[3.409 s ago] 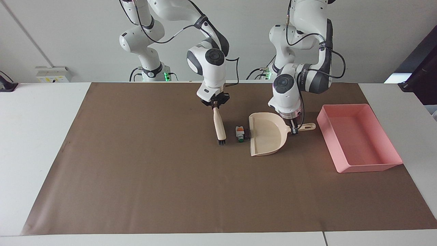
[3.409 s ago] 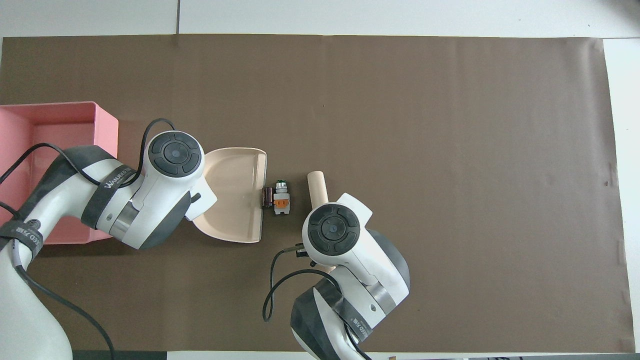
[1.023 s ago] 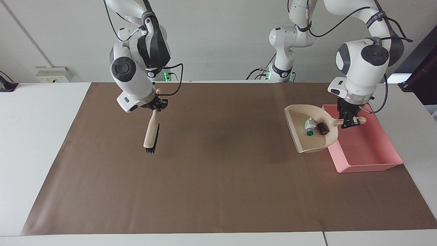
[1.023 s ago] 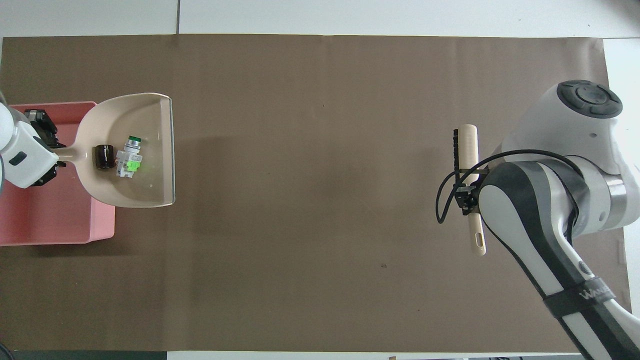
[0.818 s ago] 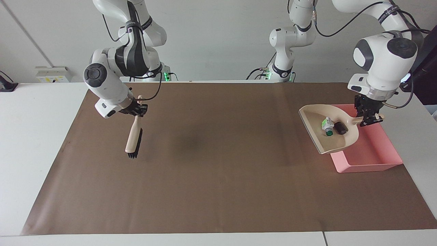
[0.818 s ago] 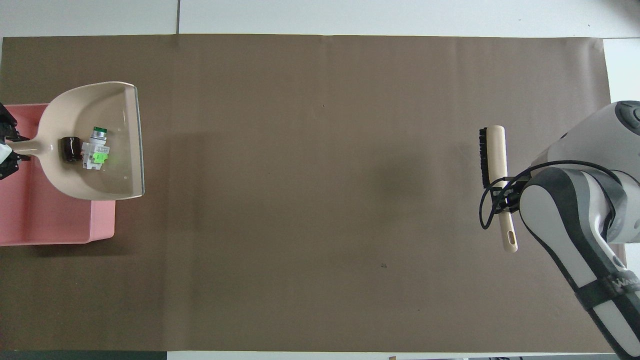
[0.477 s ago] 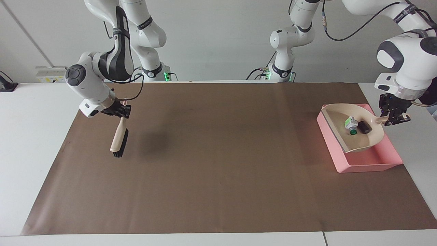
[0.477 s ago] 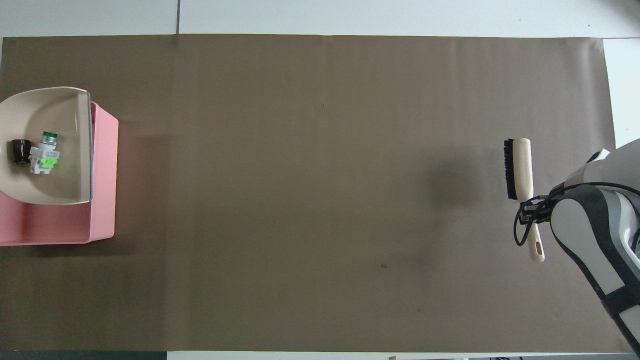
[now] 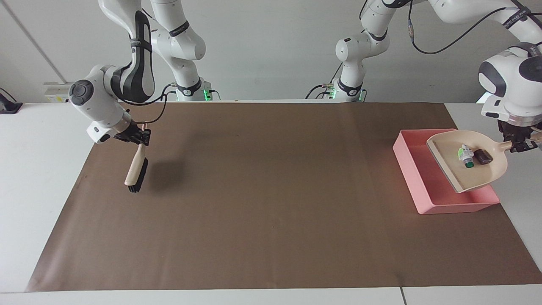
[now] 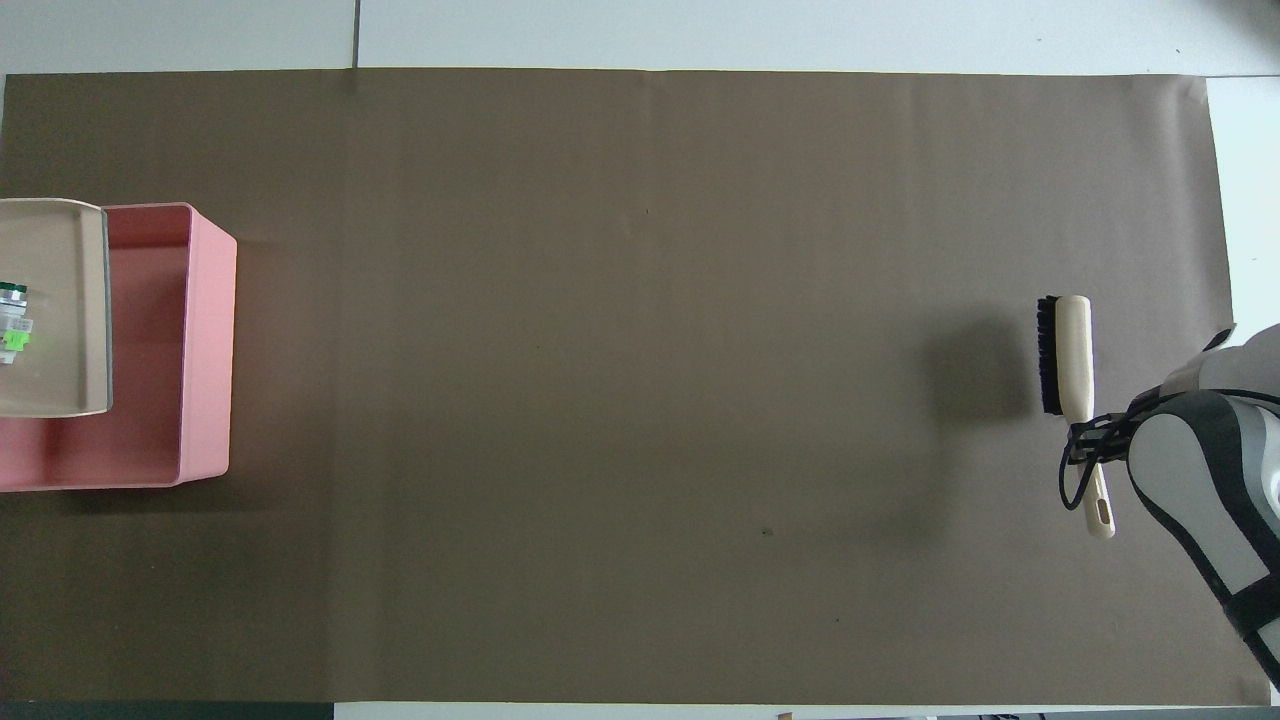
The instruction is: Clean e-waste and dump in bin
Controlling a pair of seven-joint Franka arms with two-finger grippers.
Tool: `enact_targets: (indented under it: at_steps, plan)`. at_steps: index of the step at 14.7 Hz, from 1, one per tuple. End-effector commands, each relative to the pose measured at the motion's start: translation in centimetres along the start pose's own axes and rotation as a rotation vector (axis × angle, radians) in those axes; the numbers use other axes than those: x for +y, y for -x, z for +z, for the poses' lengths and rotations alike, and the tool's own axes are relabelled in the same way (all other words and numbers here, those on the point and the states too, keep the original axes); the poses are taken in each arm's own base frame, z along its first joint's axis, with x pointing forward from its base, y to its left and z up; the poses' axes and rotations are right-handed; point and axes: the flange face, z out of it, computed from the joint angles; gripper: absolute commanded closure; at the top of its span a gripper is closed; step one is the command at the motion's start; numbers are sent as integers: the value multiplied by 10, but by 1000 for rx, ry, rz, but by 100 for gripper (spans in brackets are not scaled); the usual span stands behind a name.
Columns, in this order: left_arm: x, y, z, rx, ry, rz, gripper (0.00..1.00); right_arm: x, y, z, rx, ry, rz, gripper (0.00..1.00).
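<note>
My left gripper (image 9: 520, 144) is shut on the handle of the beige dustpan (image 9: 474, 176) and holds it raised over the pink bin (image 9: 455, 207). The e-waste lies in the pan: a white piece with green marks (image 9: 465, 155) and a small black block (image 9: 482, 156). In the overhead view the dustpan (image 10: 60, 350) covers part of the bin (image 10: 205, 350), and only the white piece (image 10: 12, 320) shows. My right gripper (image 9: 137, 137) is shut on the beige brush (image 9: 134, 170), bristles down just above the mat.
A brown mat (image 9: 271, 203) covers most of the white table. The brush (image 10: 1068, 355) hangs over the mat at the right arm's end, held by my right gripper (image 10: 1090, 440). A wall socket box (image 9: 65, 92) sits near the right arm's base.
My left gripper has carried the dustpan with the e-waste from the mat's middle to over the bin. My right gripper has carried the brush toward the right arm's end of the table.
</note>
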Motion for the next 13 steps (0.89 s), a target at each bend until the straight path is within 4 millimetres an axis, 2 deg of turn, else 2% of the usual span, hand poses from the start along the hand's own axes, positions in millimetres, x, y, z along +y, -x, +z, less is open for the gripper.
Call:
enact_targets:
  at_steps: [1,4,6,7,9,10,11,12,13]
  plan:
    - [6,-17,-7,-98,21,-3,100,6,8,1,15,20,-36,97]
    - [20,-35,-11,-238,18,1,100,11,12,6,17,22,-65,92]
    - [25,-48,-18,-291,68,-87,100,13,13,6,20,23,-62,68]
    - [25,-53,-23,-324,77,-91,100,13,13,7,19,22,-62,63]
    - [28,-54,-28,-372,120,-95,100,13,13,7,20,22,-62,63]
    - [28,-55,-32,-428,124,-73,100,13,13,7,19,22,-62,58]
    - [26,-60,-41,-474,119,-46,100,13,13,6,16,21,-62,43]
    - [25,-57,-46,-491,123,-42,100,13,13,6,13,21,-62,28]
    - [22,-52,-58,-492,113,-48,100,13,13,2,10,20,-63,7]
